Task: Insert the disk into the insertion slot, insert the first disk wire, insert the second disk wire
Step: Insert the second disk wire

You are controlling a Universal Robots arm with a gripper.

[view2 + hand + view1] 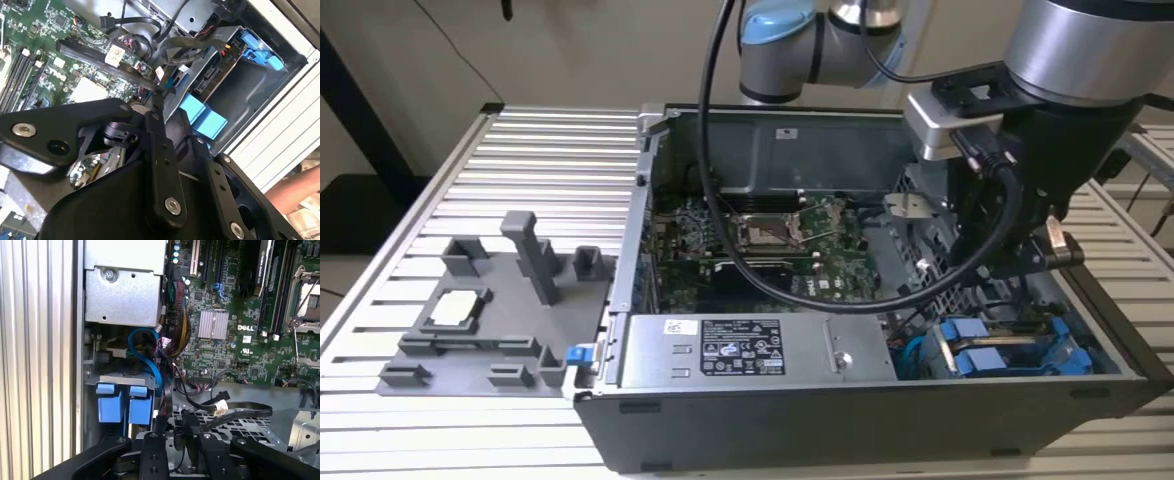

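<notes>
The black computer case (pixel 854 430) is open on top; only a thick black cable loop (pixel 704 130) crosses the room above its green motherboard (pixel 834 265). Near the black end effector (pixel 172 427), loose black wires (pixel 240 415) lie over the perforated grey metal cage (pixel 250 432), a curved blue cable (pixel 156 377) stands beside bright blue plastic tabs (pixel 110 407), and a grey metal power-supply box (pixel 125 295) walls that side.

Disk (pixel 220 55): silver-grey, blue carrier, standing on edge inside insertion slot (pixel 245 92), dark grey bay just beside power-supply box (pixel 720 352).
</notes>
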